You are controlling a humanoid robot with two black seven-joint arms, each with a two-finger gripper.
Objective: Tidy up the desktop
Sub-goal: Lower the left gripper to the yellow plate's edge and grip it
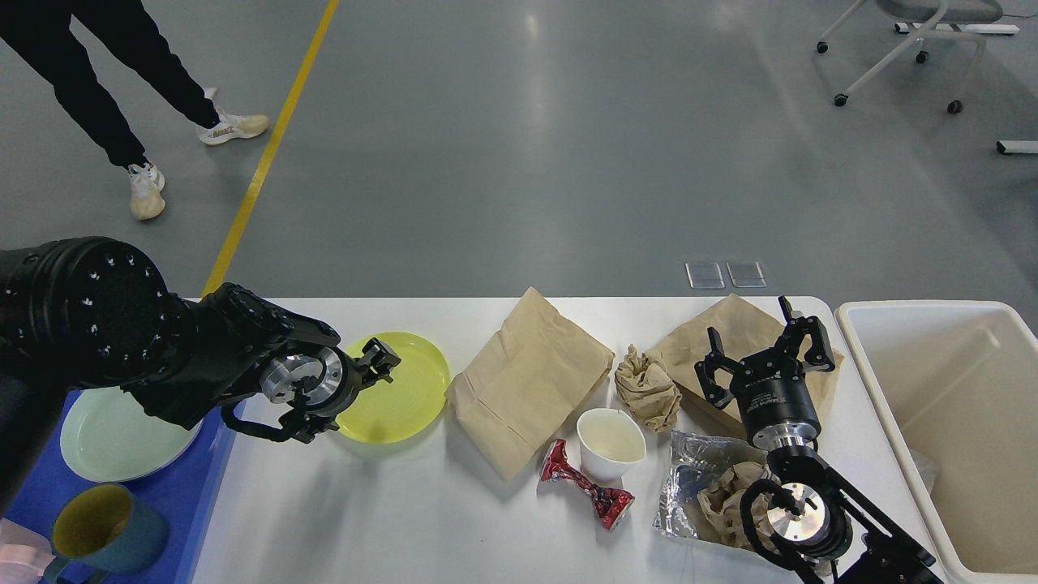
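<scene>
Reaching in from the left, the left hand hangs over the near-left part of the yellow plate, seen dark and nearly end-on, with its fingers wide open and clear of the plate. The right hand hovers with its fingers spread wide, holding nothing, above the brown paper bag at the far right of the counter. This white counter fills the lower middle of the view, between the blue tray on the left and the cream bin on the right. On it also lie a second paper bag, a crumpled paper ball, a white paper cup, a twisted red wrapper and a foil wrapper. The tray holds a pale green plate and a teal mug.
</scene>
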